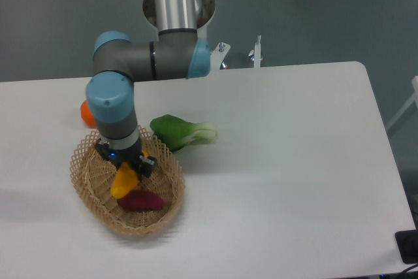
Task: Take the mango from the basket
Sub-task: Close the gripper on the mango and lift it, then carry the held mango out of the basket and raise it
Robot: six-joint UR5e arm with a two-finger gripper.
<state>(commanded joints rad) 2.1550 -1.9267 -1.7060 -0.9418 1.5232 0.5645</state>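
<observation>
The yellow mango hangs tilted inside the tan wicker basket, its upper end between the fingers of my gripper. The gripper points straight down over the middle of the basket and is shut on the mango. The mango's lower end sits just above the purple sweet potato, which lies on the basket floor. I cannot tell whether the mango still touches the basket.
A green bok choy lies on the white table just right of the basket. A round orange fruit shows behind the arm's wrist, left of it. The arm's base stands at the table's back edge.
</observation>
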